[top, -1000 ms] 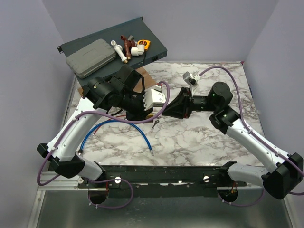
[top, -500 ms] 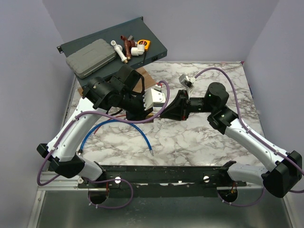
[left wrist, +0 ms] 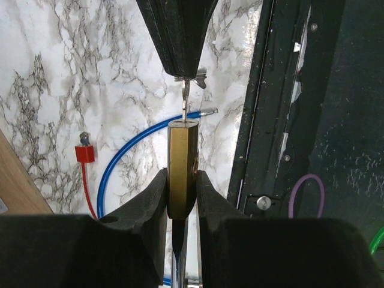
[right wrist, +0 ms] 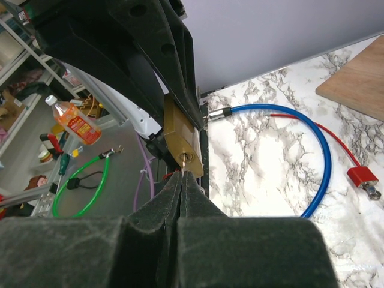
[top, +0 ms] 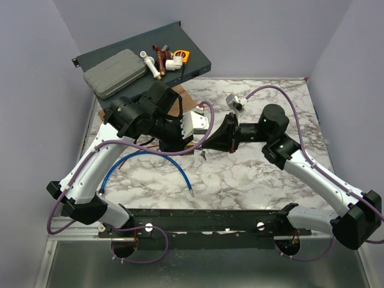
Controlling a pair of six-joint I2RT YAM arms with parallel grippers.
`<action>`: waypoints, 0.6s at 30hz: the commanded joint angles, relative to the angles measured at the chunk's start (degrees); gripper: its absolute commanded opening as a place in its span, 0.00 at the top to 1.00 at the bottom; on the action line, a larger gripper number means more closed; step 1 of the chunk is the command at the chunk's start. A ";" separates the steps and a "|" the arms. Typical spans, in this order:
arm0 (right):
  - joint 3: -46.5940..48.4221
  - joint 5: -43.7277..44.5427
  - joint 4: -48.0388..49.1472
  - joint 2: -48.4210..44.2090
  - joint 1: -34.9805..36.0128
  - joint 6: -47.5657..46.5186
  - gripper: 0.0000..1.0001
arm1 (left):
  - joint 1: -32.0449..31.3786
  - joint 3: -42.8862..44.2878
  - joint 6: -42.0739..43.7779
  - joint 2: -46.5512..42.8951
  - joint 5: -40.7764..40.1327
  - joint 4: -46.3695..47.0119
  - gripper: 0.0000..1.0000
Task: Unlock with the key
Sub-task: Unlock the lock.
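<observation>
A brass padlock point(left wrist: 182, 162) is clamped edge-on between the pads of my left gripper point(left wrist: 181, 180), which is shut on its body. The thin silver key point(left wrist: 185, 102) runs from the padlock's end face up into my right gripper point(left wrist: 180, 60). In the right wrist view the key point(right wrist: 183, 161) pokes out of my right gripper point(right wrist: 182, 175) straight into the keyhole of the padlock point(right wrist: 179, 135). The right fingers are pressed shut on the key's head, which is hidden. In the top view both grippers meet above the table's middle, right gripper point(top: 211, 143) against left gripper point(top: 198, 141).
A blue cable point(top: 180, 171) curves on the marble under the left arm, with a thin red cable point(right wrist: 362, 177) beside it. A wooden board point(top: 180, 96) lies behind the left arm. A dark tray point(top: 198, 57) at the back left carries a grey case point(top: 114, 73) and pipe fittings.
My right gripper has shifted slightly left toward the padlock and its fingers have closed onto the key. The left arm and the padlock have stayed put.
</observation>
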 commanded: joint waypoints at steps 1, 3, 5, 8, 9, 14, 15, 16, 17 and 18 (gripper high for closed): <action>0.27 -1.44 0.77 0.45 0.67 -0.42 0.99 | 0.07 2.38 -0.36 -0.14 2.11 2.22 1.00; 0.05 -1.49 1.58 0.36 0.98 -0.37 0.99 | 0.07 2.49 -0.41 -0.14 2.30 2.19 1.00; -0.39 -1.29 3.14 0.25 1.34 -0.01 0.99 | 0.06 2.47 -0.48 -0.03 2.77 2.16 1.00; -0.55 -0.60 5.09 0.27 2.83 1.17 0.99 | 0.06 2.02 -0.86 -0.06 4.76 2.46 1.00; -0.38 -0.17 5.48 0.15 3.84 1.11 0.99 | 0.07 1.43 -0.93 -0.19 6.29 2.46 1.00; 0.52 2.75 2.09 0.19 6.54 -2.34 0.99 | 1.21 -0.74 -1.75 -0.87 13.01 2.94 1.00; 0.35 3.07 2.16 0.34 6.76 -2.33 0.99 | 1.67 -0.43 -2.17 -0.88 13.87 3.15 1.00; 0.09 3.18 2.38 0.36 6.98 -2.33 0.99 | 2.44 -0.04 -2.54 -0.93 15.31 3.47 1.00; -0.24 3.50 2.64 0.32 7.16 -2.30 0.99 | 3.20 0.66 -3.08 -1.00 16.71 3.78 1.00; -0.46 3.74 2.76 0.25 7.34 -2.25 0.99 | 4.26 1.48 -3.44 -0.91 17.83 4.05 1.00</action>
